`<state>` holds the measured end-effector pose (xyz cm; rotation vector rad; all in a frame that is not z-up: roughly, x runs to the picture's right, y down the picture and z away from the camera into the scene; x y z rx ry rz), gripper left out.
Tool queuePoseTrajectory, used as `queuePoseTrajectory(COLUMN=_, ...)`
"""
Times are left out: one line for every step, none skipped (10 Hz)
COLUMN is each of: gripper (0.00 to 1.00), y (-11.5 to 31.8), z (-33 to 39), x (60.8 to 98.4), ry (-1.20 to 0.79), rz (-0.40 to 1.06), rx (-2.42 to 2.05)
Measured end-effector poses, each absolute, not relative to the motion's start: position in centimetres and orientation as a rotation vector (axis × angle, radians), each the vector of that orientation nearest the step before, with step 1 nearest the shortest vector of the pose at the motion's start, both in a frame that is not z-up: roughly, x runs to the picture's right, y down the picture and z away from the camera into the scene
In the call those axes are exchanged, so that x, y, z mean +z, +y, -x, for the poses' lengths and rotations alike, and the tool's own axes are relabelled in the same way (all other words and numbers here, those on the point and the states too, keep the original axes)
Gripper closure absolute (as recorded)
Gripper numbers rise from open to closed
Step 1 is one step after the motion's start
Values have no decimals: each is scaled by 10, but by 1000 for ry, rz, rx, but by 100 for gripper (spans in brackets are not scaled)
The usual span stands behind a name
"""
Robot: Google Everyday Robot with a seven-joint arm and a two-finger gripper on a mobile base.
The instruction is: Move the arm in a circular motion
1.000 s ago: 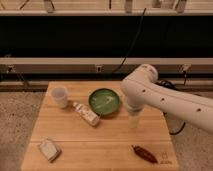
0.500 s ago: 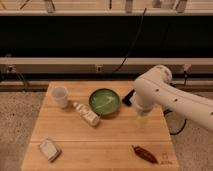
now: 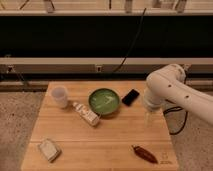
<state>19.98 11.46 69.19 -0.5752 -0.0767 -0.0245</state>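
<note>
White arm [image 3: 171, 91] above fingers [image 3: 149, 117], over table [image 3: 100, 147].

Looks like a robotics lab: a wooden table [image 3: 100, 145] on speckled floor [image 3: 15, 117], metal rails [image 3: 60, 64] and a dangling cable [image 3: 134, 40] behind the table, and the white arm [image 3: 172, 92] with its gripper [image 3: 149, 119] above the table's right side.

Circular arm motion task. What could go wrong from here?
1. The gripper hangs well above the right side of the table, close to the black phone; a circle dipping low to the left could knock it.
2. A wider circle may reach the green bowl.
3. The black cable loops beside the arm; it might snag.
</note>
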Motion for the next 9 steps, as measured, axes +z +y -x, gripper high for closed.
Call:
queuePoseTrajectory(gripper=20, y=113, z=-214, x=695, ry=-75, rz=580, rx=-11)
queuePoseTrajectory(gripper=20, y=112, z=-223, x=697, ry=-74, rz=581, rx=-3)
queuePoseTrajectory(gripper=20, y=109, z=-228, x=702, ry=-73, rz=585, rx=3)
queuePoseTrajectory(gripper=20, y=102, z=-226, x=709, ry=-77, rz=583, rx=10)
queuePoseTrajectory(gripper=20, y=96, z=-225, x=716, ry=-75, rz=587, rx=13)
queuePoseTrajectory(gripper=20, y=90, z=-228, x=723, ry=-75, rz=587, rx=21)
queuePoseTrajectory(gripper=20, y=89, z=-233, x=725, ry=-70, rz=589, rx=22)
queuePoseTrajectory(gripper=20, y=88, z=-236, x=726, ry=-68, rz=592, rx=17)
queuePoseTrajectory(gripper=20, y=81, z=-230, x=731, ry=-73, rz=587, rx=11)
